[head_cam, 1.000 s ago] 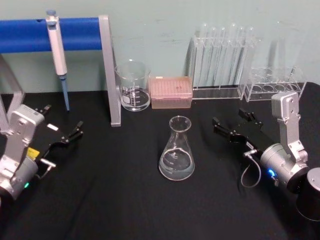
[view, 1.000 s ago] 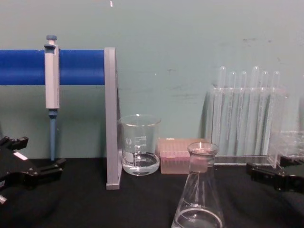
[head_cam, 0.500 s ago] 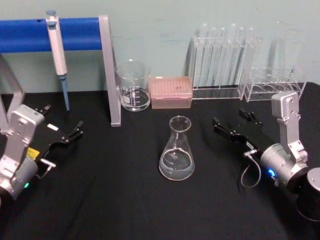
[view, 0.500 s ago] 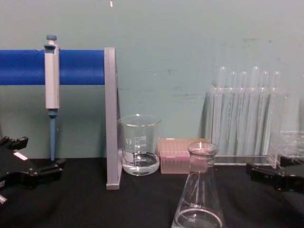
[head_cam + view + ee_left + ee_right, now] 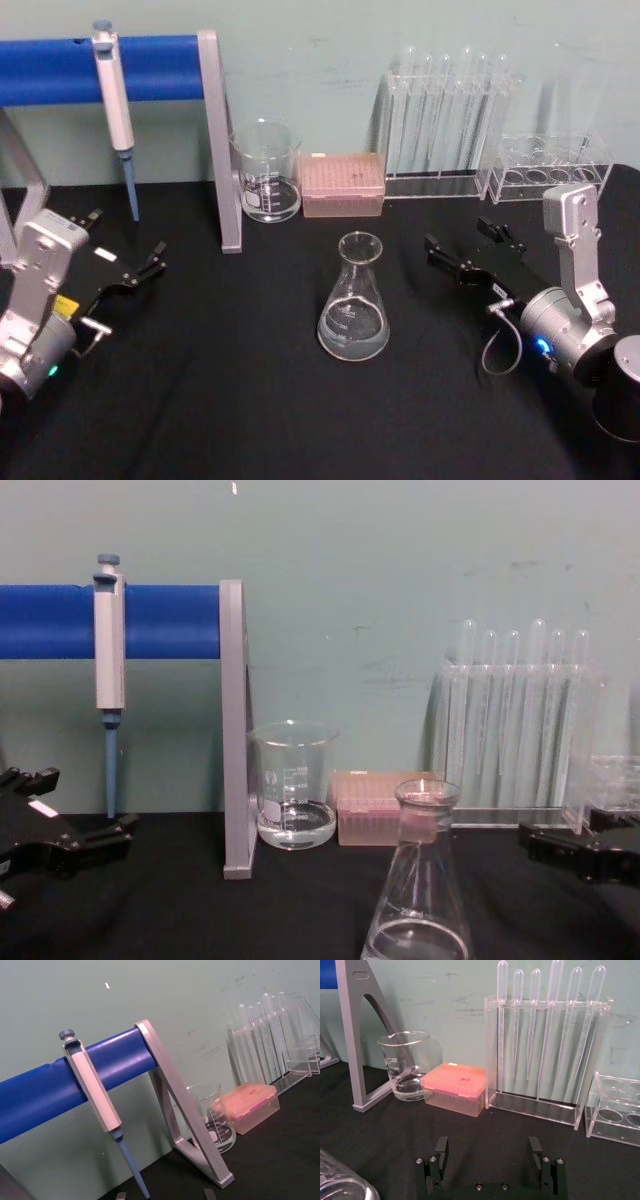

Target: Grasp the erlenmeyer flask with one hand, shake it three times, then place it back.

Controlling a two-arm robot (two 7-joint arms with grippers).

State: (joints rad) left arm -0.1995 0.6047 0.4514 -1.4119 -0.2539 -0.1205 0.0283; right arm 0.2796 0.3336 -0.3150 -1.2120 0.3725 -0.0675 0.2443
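both pairs of jaws stand wide apart and hold nothing: the right gripper (image 5: 467, 250) lies low over the black tabletop (image 5: 230, 400) to the right of the erlenmeyer flask (image 5: 353, 298), pointing past it toward the back and well apart from it, and in the right wrist view its two black fingers (image 5: 440, 1152) show spread with bare cloth between them. the left gripper (image 5: 125, 262) sits at the left side of the tabletop, also spread, aimed toward the grey stand (image 5: 217, 140) and far from the flask. the flask stands upright near the middle of the tabletop, alone, with a little clear liquid in its wide base and its flared neck uppermost; in the chest view it rises close in front, its rim (image 5: 427, 794) overlapping the pink tip box behind. farther back, a glass beaker (image 5: 266, 170) with some liquid stands just right of the stand's upright, and the pink tip box (image 5: 342, 184) sits just beside it. a pipette (image 5: 112, 95) hangs from the stand's blue bar (image 5: 60, 68). along the back wall, a clear rack (image 5: 547, 1050) holds thin droppers upright, with another clear rack (image 5: 545, 165) to its right.
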